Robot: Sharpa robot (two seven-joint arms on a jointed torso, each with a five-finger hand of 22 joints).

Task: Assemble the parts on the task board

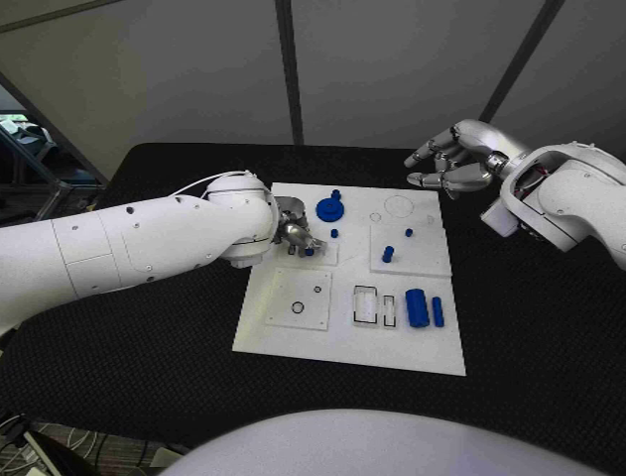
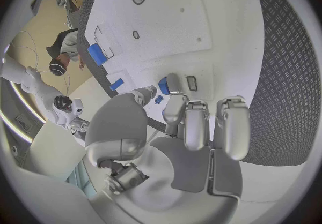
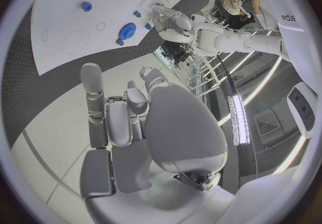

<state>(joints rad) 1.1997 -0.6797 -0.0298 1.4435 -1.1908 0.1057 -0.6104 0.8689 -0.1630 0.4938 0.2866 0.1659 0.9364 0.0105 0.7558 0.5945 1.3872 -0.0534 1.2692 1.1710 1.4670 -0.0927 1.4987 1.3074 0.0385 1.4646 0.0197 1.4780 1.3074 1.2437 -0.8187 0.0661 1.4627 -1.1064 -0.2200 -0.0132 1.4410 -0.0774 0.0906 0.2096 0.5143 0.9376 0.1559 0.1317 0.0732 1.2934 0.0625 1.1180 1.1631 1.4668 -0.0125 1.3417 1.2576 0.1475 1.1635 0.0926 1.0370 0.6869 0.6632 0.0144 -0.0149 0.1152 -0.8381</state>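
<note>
Dark "edje" lettering (image 3: 288, 17) marks the left arm (image 3: 228, 39).

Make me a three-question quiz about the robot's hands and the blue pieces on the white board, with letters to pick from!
1. Where is the left hand?
A. down on the task board
B. off the table
C. on the right arm

2. What colour is the round gear part?
A. red
B. blue
C. green

3. What is the right hand holding?
A. a blue cylinder
B. the board
C. nothing

Answers:
1 A, its fingers reach onto the board by a small blue piece.
2 B, it is plainly blue.
3 C, it hangs behind the board, its curled fingers holding nothing.
</note>
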